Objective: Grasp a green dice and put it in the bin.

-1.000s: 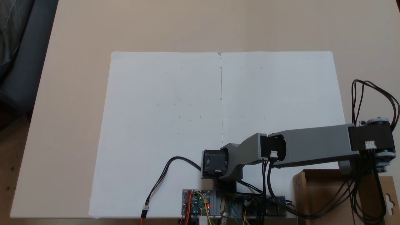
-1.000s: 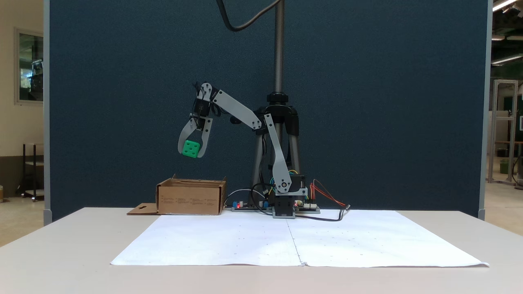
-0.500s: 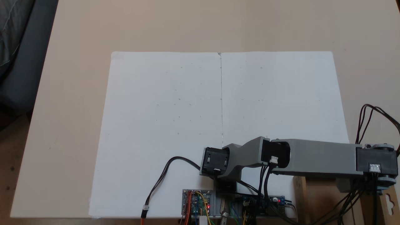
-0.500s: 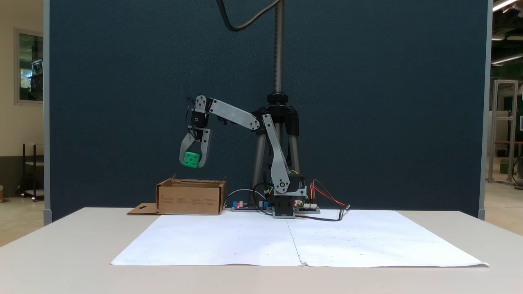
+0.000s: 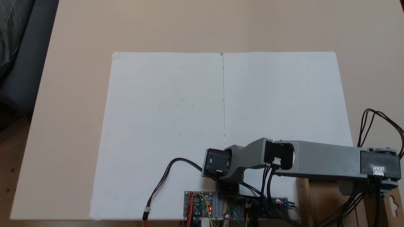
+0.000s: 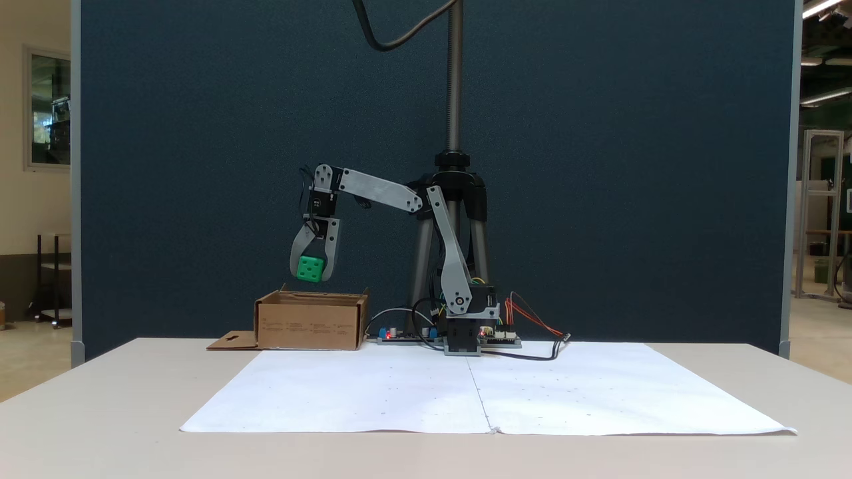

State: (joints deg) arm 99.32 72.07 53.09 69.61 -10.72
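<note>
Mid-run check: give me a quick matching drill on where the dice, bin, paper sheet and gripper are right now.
Things:
1. green dice
2. bin
3. white paper sheet
4. gripper

Places or states:
A. lying flat on the table
B. standing on the table beside the arm's base
C. shut, pointing down above the bin
D. held in the air between the jaws

Pairs: 1-D, 2-B, 3-A, 4-C

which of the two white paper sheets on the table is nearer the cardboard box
In the front fixed view, the left white paper sheet: the shallow brown cardboard box stands at its far left corner; the right sheet lies farther away.
</note>
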